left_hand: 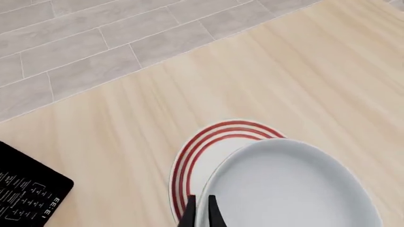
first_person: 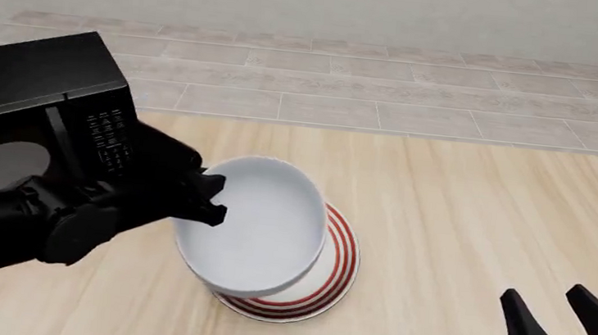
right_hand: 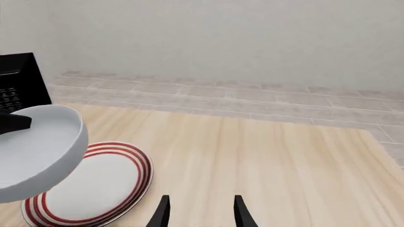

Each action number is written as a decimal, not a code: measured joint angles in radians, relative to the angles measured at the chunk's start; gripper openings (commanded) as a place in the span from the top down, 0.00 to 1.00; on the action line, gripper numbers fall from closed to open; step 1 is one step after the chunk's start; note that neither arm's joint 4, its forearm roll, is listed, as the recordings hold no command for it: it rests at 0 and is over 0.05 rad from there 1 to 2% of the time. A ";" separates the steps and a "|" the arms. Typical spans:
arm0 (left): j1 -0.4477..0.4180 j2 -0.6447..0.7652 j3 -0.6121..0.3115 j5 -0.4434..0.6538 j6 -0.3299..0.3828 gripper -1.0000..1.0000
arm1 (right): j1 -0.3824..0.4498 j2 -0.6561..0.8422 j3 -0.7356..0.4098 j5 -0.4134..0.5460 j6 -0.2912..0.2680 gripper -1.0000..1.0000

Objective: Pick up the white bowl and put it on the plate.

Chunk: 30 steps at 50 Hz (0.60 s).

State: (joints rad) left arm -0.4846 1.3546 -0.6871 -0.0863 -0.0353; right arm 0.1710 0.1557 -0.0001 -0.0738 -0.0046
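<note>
The white bowl [first_person: 255, 225] hangs tilted just above the plate [first_person: 341, 258], covering most of it in the front view. My left gripper [first_person: 211, 196] is shut on the bowl's left rim. In the left wrist view its two dark fingers pinch that rim [left_hand: 200, 204], with the bowl [left_hand: 284, 189] over the red-ringed plate [left_hand: 211, 142]. The right wrist view shows the bowl [right_hand: 38, 151] raised and tipped over the plate [right_hand: 94, 189]. My right gripper [first_person: 543, 294] stands open at the table's near right, holding nothing, well away from both; its fingers [right_hand: 198, 203] are spread.
A black microwave [first_person: 30, 109] stands at the table's left, close behind my left arm, also seen as a black microwave corner [left_hand: 25, 194]. Beyond the wooden table's far edge [first_person: 390, 135] lies grey tiled floor.
</note>
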 measured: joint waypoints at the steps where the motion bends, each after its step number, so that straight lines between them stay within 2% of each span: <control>1: -0.002 0.008 -0.003 -0.003 -0.001 1.00 | 0.000 0.001 0.000 -0.001 0.000 0.00; 18: -0.017 0.159 -0.078 -0.041 -0.024 1.00 | 0.010 -0.011 0.000 0.009 0.001 0.00; 30: 0.001 0.267 -0.133 -0.060 -0.027 1.00 | 0.013 -0.012 0.000 0.011 -0.001 0.00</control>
State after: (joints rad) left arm -0.4831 1.6215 -0.8199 -0.1461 -0.0627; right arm 0.1844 0.1440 -0.0001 -0.0626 -0.0055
